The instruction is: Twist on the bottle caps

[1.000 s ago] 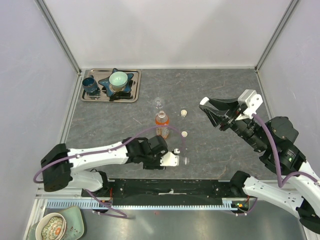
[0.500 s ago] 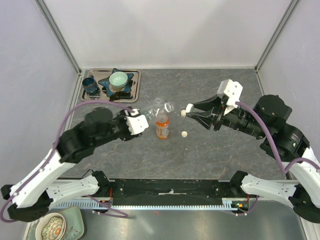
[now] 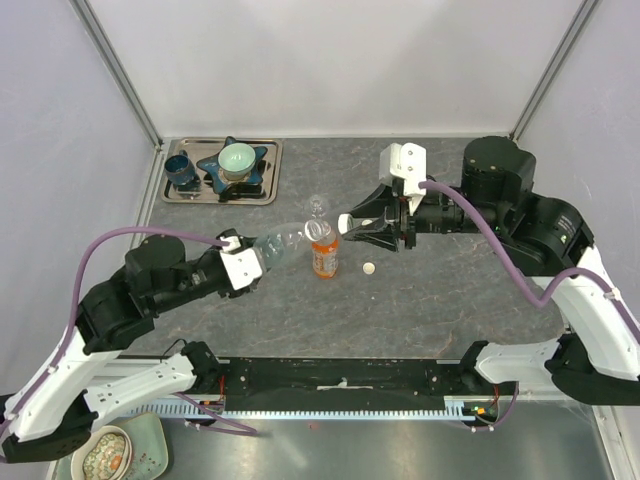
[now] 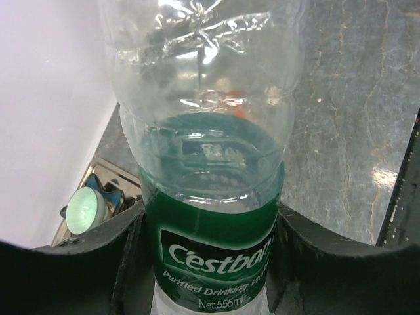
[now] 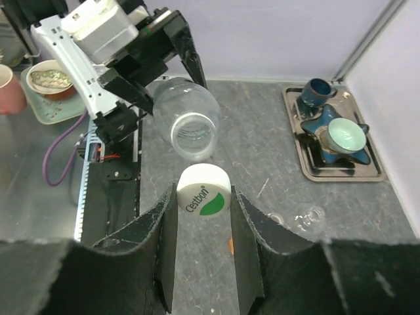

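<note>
My left gripper (image 3: 243, 266) is shut on the clear bottle with a green label (image 3: 285, 243) and holds it tilted above the table, open mouth toward the right. In the left wrist view the bottle (image 4: 210, 151) fills the jaws (image 4: 210, 220). My right gripper (image 3: 349, 224) is shut on a white cap (image 5: 203, 190) with a green leaf logo, held just short of the bottle's mouth (image 5: 191, 134). The orange bottle (image 3: 324, 252) stands under them. The small clear bottle (image 3: 317, 207) stands behind it. Another cap (image 3: 369, 268) lies on the table.
A metal tray (image 3: 222, 197) at the back left holds a dark blue cup (image 3: 181, 170) and a pale green bowl (image 3: 237, 157) on a blue star-shaped stand. A patterned dish (image 3: 105, 455) sits off the table's near left corner. Walls enclose three sides.
My right gripper has carried a cap left to the bottle's mouth. My left arm has drawn the bottle up and slightly left.
</note>
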Robot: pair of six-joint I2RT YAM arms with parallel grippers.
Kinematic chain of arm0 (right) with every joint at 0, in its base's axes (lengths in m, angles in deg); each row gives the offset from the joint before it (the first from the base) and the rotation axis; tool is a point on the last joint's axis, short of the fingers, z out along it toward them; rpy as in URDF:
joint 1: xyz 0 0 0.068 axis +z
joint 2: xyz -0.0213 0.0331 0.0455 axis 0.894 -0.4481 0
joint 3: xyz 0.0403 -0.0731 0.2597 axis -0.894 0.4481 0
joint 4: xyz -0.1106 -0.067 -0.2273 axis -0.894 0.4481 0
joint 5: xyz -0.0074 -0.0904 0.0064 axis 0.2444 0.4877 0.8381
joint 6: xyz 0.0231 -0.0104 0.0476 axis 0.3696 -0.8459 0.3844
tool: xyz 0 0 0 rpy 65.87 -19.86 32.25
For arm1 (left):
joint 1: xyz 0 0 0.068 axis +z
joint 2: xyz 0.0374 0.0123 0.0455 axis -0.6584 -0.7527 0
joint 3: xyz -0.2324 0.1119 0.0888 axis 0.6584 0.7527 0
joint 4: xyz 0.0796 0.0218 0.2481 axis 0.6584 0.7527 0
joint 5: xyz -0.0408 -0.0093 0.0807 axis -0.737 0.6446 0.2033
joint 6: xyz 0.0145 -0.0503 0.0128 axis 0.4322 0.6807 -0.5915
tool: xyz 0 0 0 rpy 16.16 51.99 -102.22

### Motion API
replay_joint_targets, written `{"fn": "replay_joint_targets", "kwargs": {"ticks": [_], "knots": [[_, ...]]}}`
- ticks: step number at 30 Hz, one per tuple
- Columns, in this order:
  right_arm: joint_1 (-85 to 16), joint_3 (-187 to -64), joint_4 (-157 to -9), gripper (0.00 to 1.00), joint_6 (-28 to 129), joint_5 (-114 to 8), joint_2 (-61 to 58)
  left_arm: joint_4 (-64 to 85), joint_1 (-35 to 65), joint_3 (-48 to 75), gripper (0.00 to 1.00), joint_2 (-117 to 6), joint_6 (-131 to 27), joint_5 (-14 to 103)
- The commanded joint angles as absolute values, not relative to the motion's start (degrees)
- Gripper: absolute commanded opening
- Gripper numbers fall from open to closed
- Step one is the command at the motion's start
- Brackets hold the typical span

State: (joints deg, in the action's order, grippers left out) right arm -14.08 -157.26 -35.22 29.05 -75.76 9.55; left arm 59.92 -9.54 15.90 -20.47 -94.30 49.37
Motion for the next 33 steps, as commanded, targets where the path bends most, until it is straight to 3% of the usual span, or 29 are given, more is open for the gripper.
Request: {"fn": "replay_joint_targets", "kwargs": {"ticks": [1,33], "knots": [[-13.89,-161.25,-30.41,0.35,25.34,-81.49,7.34,59.90,-8.92,16.94,0.50,-20.68,-93.09,45.64],[-13.90,-155.98,-29.18,0.35,26.12,-85.10,4.26,61.92,-9.01,18.26,0.52,-22.61,-97.49,39.65]]}}
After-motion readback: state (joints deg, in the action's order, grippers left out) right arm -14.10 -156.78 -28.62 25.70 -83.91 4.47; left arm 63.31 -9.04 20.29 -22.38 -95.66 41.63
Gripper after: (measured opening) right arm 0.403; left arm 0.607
